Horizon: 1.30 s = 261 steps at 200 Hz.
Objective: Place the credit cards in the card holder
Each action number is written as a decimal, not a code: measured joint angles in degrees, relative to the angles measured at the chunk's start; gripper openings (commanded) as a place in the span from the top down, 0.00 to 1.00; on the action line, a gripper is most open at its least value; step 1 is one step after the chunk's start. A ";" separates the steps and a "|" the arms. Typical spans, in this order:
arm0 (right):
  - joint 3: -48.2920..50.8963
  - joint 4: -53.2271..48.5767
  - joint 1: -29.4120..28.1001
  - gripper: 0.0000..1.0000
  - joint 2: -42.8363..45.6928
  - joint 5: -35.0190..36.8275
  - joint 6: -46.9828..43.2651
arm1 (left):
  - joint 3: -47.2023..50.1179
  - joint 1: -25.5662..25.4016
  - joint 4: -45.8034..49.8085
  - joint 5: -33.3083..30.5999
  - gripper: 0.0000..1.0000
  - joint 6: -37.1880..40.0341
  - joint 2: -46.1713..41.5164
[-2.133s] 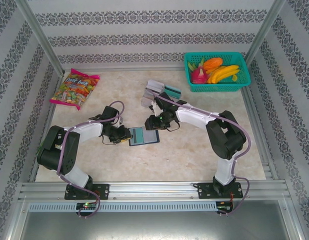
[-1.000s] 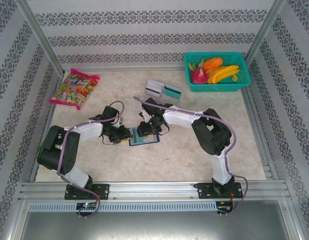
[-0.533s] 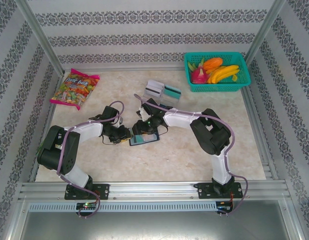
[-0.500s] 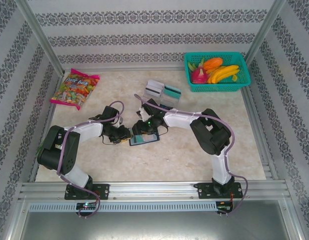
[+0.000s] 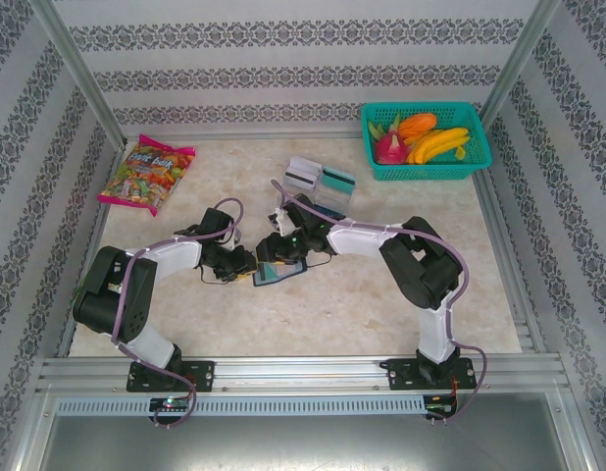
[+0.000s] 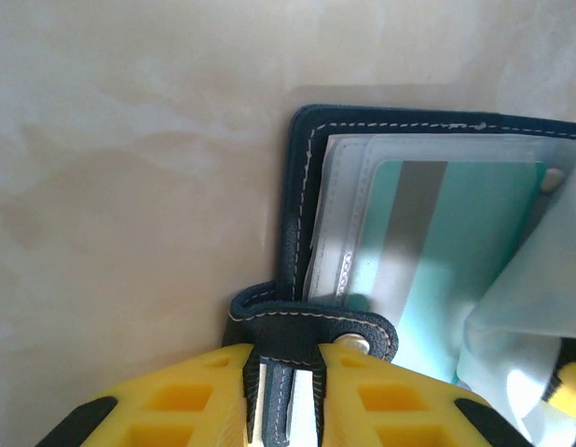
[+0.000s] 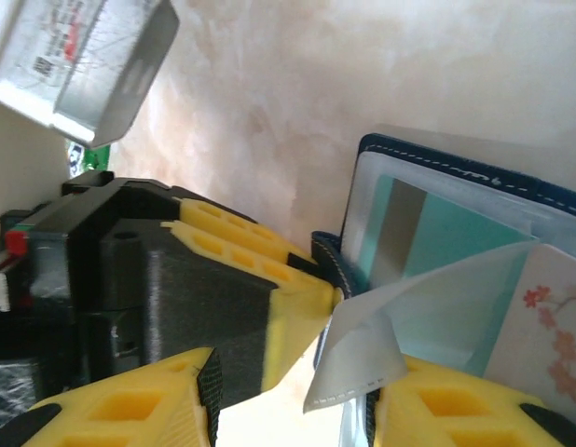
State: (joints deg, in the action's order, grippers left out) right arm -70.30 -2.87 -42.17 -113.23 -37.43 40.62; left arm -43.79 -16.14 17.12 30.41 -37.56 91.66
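The navy card holder (image 5: 289, 272) lies open mid-table. My left gripper (image 5: 248, 267) is shut on its snap tab (image 6: 311, 333), yellow fingers (image 6: 190, 396) on either side of the strap. A teal card with a grey stripe (image 6: 456, 233) sits inside a clear sleeve. My right gripper (image 5: 272, 250) hovers over the holder's left end with its jaws apart; a lifted corner of the clear sleeve (image 7: 363, 354) stands between them, by the right finger (image 7: 456, 400). A white card with pink flowers (image 7: 549, 340) lies on the holder. A white-grey card (image 5: 303, 175) and a teal card (image 5: 338, 181) lie farther back.
A teal mesh basket (image 5: 421, 174) of toy fruit stands at the back right. A candy bag (image 5: 146, 174) lies at the back left. The two arms meet over the holder, with the left fingers (image 7: 297, 279) right in front of my right gripper (image 7: 293, 391).
My right gripper has come from the right part of the holder and crept left over its left end. The left gripper has kept its hold on the tab.
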 measured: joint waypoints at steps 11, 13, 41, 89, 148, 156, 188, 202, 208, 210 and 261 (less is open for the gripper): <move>-0.02 0.07 0.00 0.56 0.15 -0.17 0.02 | 0.00 0.00 0.00 0.00 0.73 0.00 0.00; -0.02 0.09 0.00 0.56 0.15 -0.17 0.02 | 0.00 0.00 0.00 0.00 0.73 0.00 -0.02; -0.15 -1.07 0.00 0.56 0.37 0.09 -0.85 | 0.00 -0.02 0.00 0.00 0.73 0.00 -0.07; -2.27 -7.61 -0.48 0.56 1.92 1.49 -8.04 | 0.00 -0.04 0.00 -0.02 0.73 0.00 -0.09; -4.42 -9.66 -1.01 0.55 2.32 0.87 -11.28 | -0.13 -0.04 0.15 -0.02 0.73 0.02 -0.11; -4.44 -9.81 -1.01 0.55 2.36 0.92 -11.41 | -0.15 -0.04 0.20 -0.04 0.73 0.00 -0.13; -4.44 -11.96 -0.96 0.55 3.30 3.37 -12.55 | -0.15 -0.33 0.24 -0.31 0.73 0.00 -0.26; -4.46 -13.49 -1.03 0.55 3.93 5.46 -13.70 | -0.20 -0.42 0.31 -0.37 0.73 0.00 -0.31; -4.46 -14.01 -1.07 0.55 4.15 6.25 -14.14 | -0.26 -0.42 0.46 -0.42 0.73 0.00 -0.33; -4.46 -14.16 -1.09 0.55 4.24 6.58 -14.29 | -0.28 -0.42 0.46 -0.42 0.73 0.00 -0.37; -3.63 -14.86 -1.60 0.54 7.28 12.22 -19.37 | -1.62 -0.42 3.41 -0.37 0.66 -0.68 -3.78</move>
State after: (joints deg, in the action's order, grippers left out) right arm -73.93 -17.74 -43.77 -105.95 -25.21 21.26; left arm -45.41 -16.56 20.53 30.04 -38.24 87.88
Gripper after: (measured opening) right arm 0.457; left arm 0.312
